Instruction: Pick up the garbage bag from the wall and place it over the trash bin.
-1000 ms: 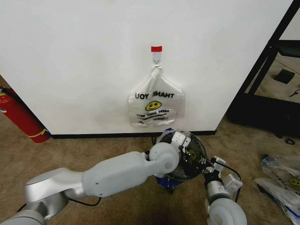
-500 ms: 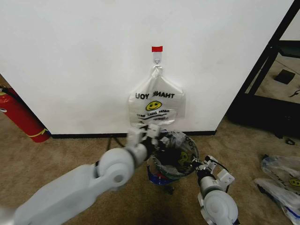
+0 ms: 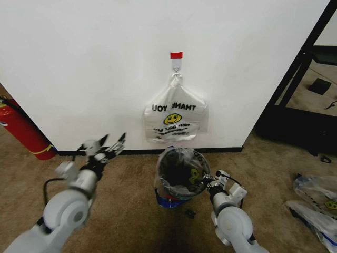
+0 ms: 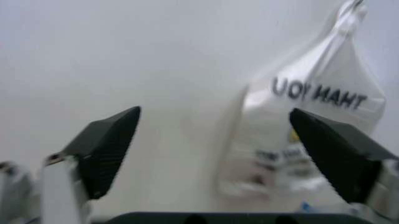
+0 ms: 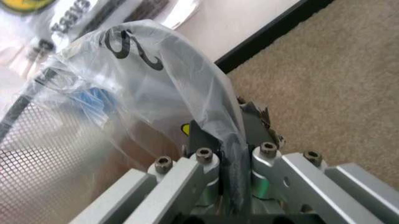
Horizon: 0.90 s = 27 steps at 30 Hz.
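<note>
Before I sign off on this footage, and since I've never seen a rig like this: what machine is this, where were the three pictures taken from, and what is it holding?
It is a wheeled robot with two arms. One picture looks down from its head; the others come from a camera on each wrist. On the carpet stands the trash bin, with the garbage bag draped over it. The right tool is shut on the bag's edge at the rim. The left tool is open, off to the bin's left, holding nothing. Another bag hangs on the wall hook. A fire extinguisher stands far left.
</note>
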### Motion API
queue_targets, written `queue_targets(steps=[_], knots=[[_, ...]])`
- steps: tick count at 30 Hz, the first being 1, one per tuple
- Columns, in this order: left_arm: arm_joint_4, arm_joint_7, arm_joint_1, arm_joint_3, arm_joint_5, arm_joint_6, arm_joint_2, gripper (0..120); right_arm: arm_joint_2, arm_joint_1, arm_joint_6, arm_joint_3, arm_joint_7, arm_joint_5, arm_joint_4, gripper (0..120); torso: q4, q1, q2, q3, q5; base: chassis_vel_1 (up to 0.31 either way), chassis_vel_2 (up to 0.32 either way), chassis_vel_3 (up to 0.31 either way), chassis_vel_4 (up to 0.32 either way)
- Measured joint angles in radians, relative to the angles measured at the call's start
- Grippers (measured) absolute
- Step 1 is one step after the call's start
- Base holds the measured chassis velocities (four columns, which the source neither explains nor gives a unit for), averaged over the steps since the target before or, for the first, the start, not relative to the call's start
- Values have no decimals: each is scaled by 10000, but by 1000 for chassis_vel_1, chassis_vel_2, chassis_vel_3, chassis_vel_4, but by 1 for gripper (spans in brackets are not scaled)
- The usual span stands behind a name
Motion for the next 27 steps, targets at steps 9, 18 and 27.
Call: queue_targets(steps=[9,18,27], knots=[[234,1055,1884,-1534,2309,-2484,-841,100,28,191,-101,-321,-1,-107,-188,0,0,0,0,0,0,0,0,0,0],[-74,1265,2947,-2127,2319,-2859,-1844,100,139,405,-346,-620,37,-35,-521,0,0,0,0,1,3,0,0,0,0],[-244,1006,2723,-1683,2236,-2388,-1899,100,79,369,-657,-561,202,343,-437,27,-1,0,0,1,2,0,0,0,0]])
